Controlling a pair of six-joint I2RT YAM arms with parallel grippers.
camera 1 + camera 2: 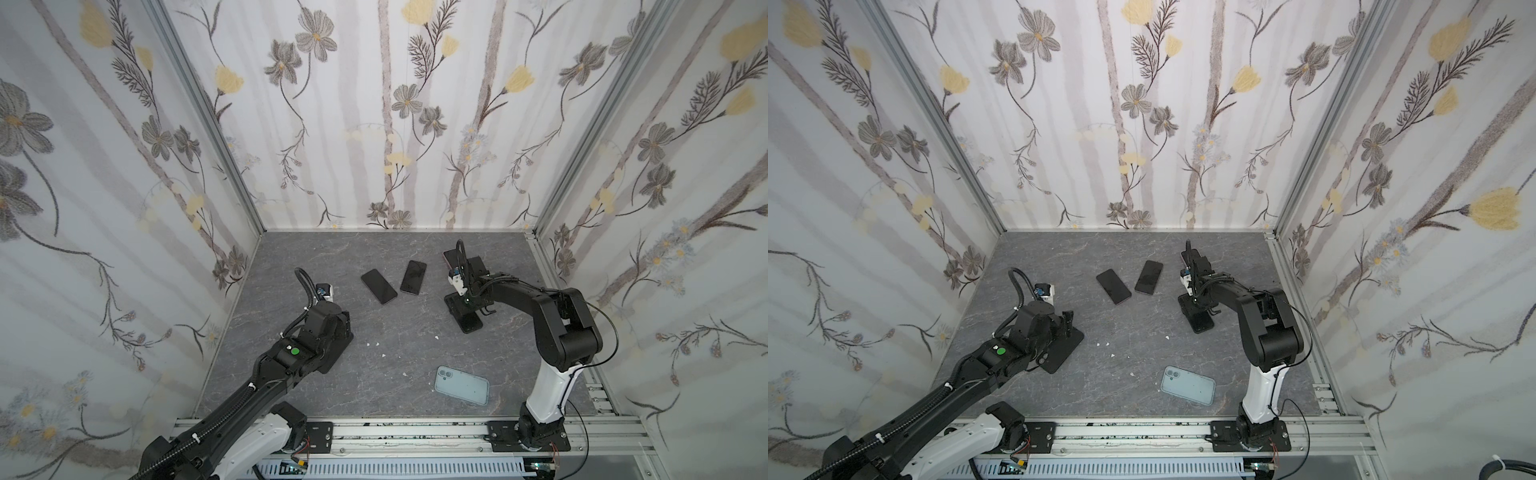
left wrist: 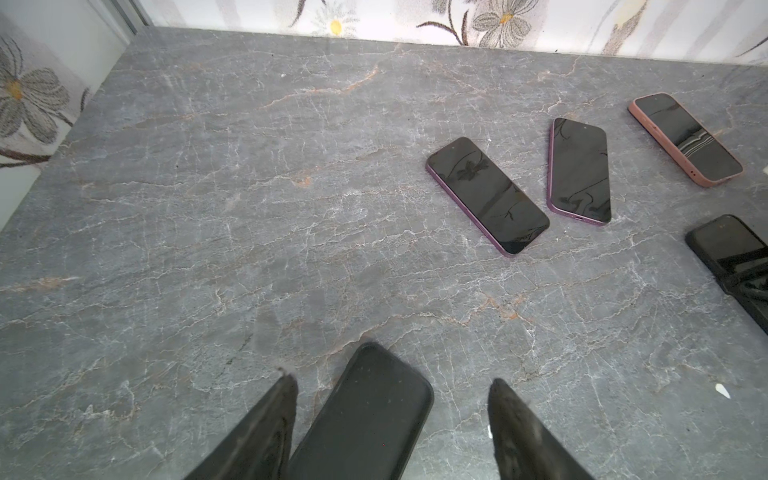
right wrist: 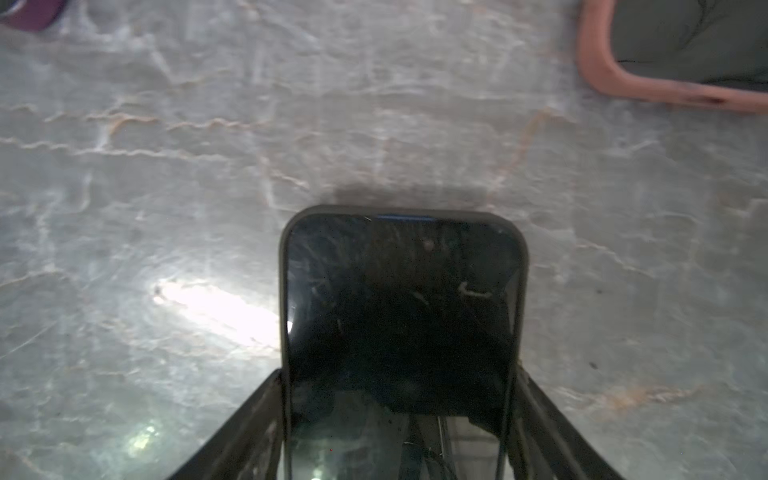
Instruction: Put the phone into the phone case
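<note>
My right gripper (image 3: 399, 372) is shut on the long sides of a black, dark-rimmed phone (image 3: 399, 299). In both top views it holds that phone (image 1: 467, 318) low over the grey table, right of centre. My left gripper (image 2: 390, 380) is open over a matte black phone case (image 2: 365, 415) that lies flat between its fingers. One fingertip (image 2: 284, 386) is close beside the case and the other stands well clear. In a top view the case (image 1: 1065, 347) shows under the left wrist. Two purple-edged phones (image 1: 378, 286) (image 1: 413, 277) lie screen up at mid-table.
A phone in a pink case (image 2: 685, 139) lies at the back right, partly hidden by the right arm in both top views. A light blue case (image 1: 461, 385) lies back up near the front rail. Small white scraps (image 1: 376, 344) dot the table. Papered walls close three sides.
</note>
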